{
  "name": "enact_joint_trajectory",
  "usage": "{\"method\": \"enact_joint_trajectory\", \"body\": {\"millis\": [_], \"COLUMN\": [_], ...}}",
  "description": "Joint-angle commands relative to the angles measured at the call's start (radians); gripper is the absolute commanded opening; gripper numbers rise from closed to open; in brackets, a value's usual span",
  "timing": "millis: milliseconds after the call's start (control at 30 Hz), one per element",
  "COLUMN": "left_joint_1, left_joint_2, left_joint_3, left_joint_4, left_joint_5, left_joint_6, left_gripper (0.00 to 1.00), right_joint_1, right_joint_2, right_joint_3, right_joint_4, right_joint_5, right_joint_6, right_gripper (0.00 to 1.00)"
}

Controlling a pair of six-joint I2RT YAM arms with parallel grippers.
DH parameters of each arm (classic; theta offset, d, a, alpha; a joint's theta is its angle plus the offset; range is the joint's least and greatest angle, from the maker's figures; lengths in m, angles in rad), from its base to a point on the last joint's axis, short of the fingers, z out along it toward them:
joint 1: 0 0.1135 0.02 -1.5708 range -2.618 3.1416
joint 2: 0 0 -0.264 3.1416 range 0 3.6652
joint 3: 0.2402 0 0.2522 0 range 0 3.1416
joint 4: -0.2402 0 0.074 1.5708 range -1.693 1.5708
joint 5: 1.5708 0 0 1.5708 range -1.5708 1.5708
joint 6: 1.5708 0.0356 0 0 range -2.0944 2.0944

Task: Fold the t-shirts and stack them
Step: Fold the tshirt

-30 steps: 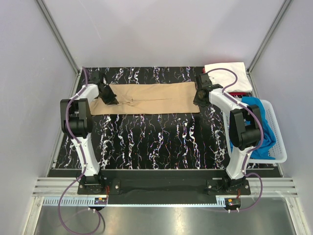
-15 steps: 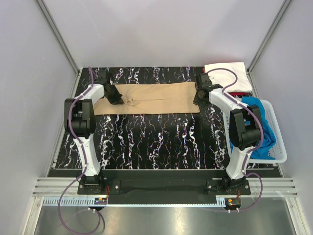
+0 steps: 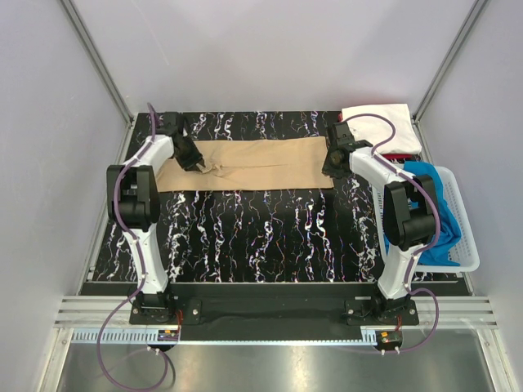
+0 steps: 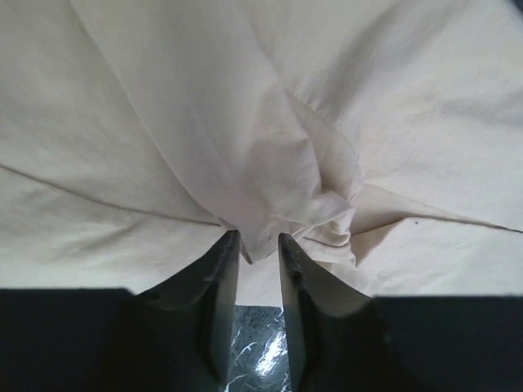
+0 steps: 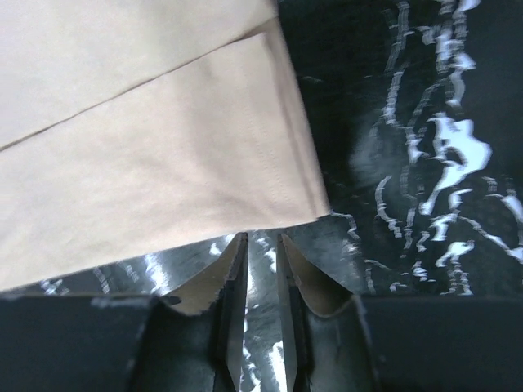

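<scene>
Marbled table [image 3: 245, 237]; basket [image 3: 466, 237] holds blue t-shirt [image 3: 425, 173].

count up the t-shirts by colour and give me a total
tan t-shirt: 1
white t-shirt: 1
red t-shirt: 1
blue t-shirt: 1
total: 4

1. The tan shirt [image 3: 253, 163] is plain beige, with no print.
2. The white shirt [image 3: 380, 121] is plain white.
3. The red shirt [image 3: 403, 158] is red.
4. The blue shirt [image 3: 426, 204] is bright blue.
5. The table [image 3: 245, 237] is black with white marbled streaks.
6. The basket [image 3: 467, 245] is white mesh.
7. The arms [image 3: 398, 273] are white with black joints, and their cables [image 3: 100, 347] are purple.
</scene>
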State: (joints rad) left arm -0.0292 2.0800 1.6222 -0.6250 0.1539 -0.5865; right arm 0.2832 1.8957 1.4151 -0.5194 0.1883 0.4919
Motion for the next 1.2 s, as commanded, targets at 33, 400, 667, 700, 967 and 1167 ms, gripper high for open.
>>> {"method": "enact_joint_trajectory", "body": {"millis": [33,400,667,700,967,1167], "left_joint_1": [0.028,0.181,0.184,0.184,0.199,0.201], "left_joint_2": [-0.072,0.169,0.336,0.339,0.380,0.391], "left_joint_3": [0.172,0.437,0.576,0.571,0.544,0.538], "left_joint_4": [-0.025,-0.035,-0.009,-0.005,-0.001,-0.001], "left_joint_5": [-0.079,0.117,0.219,0.207,0.114,0.108], "left_joint_6": [0.103,0.157,0.152,0.152,0.154,0.142], "left_gripper": [0.33,0.32,0.31,0.31,0.32,0.33], "right_joint_1": [0.020,0.209,0.278,0.284,0.350,0.370], "right_joint_2": [-0.044,0.201,0.469,0.494,0.790,0.939], "right_joint_3": [0.062,0.389,0.620,0.643,1.068,1.191], "right_joint_4": [0.031,0.193,0.510,0.554,0.570,0.567], "right_joint_5": [-0.142,-0.420,-0.639,-0.676,-0.800,-0.785], "right_joint_6": [-0.030,0.080,0.235,0.246,0.312,0.329], "right_gripper": [0.27,0.13,0.00,0.00,0.01,0.02]}}
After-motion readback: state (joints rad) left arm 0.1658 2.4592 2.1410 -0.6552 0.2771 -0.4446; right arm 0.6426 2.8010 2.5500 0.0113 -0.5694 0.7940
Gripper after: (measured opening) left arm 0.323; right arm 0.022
